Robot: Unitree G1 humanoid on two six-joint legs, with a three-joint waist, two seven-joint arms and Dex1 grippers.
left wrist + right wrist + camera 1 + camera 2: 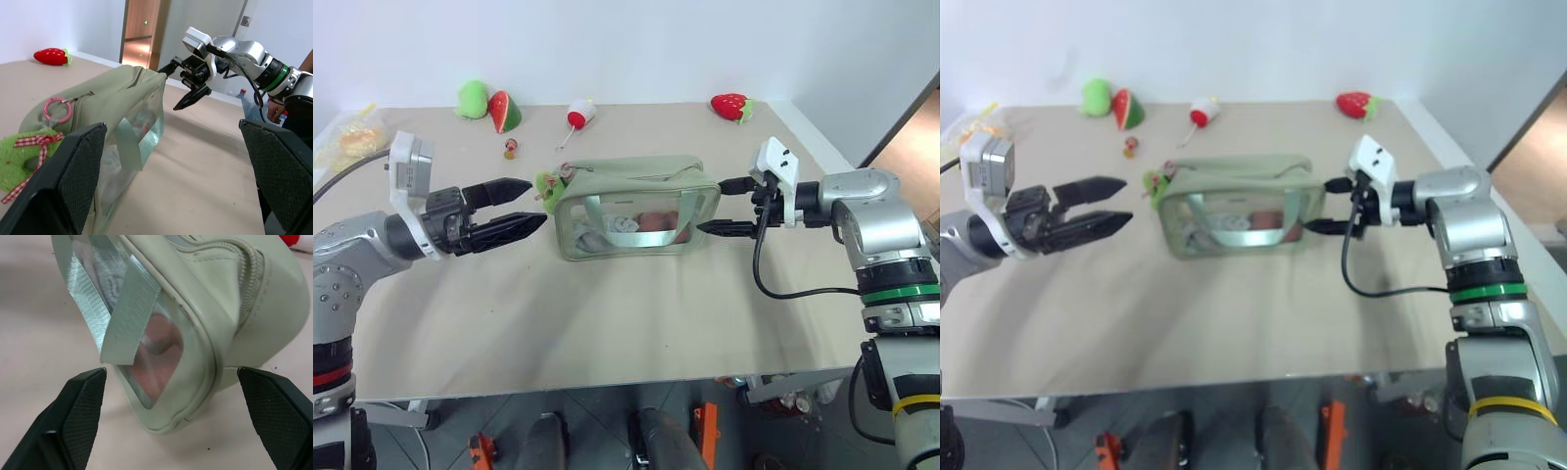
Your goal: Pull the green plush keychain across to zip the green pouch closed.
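Note:
The green pouch [636, 206] stands mid-table, its clear side panel and pale strap facing me. At its left end the green plush keychain [546, 186] hangs from a pink ring with a red checked ribbon [19, 156]. My left gripper [536, 203] is open just left of the keychain, fingertips close to it but apart from it. My right gripper [710, 206] is open at the pouch's right end, one finger above and one below the corner. In the right wrist view the pouch end [234, 308] sits between the fingers [73, 421] without touching them.
Along the table's back edge lie a green plush blob [472, 99], a watermelon slice [504, 111], a red and white toy [578, 116] and a strawberry [731, 106]. A small figure [510, 149] stands behind the pouch. A yellow bag [347, 137] is far left.

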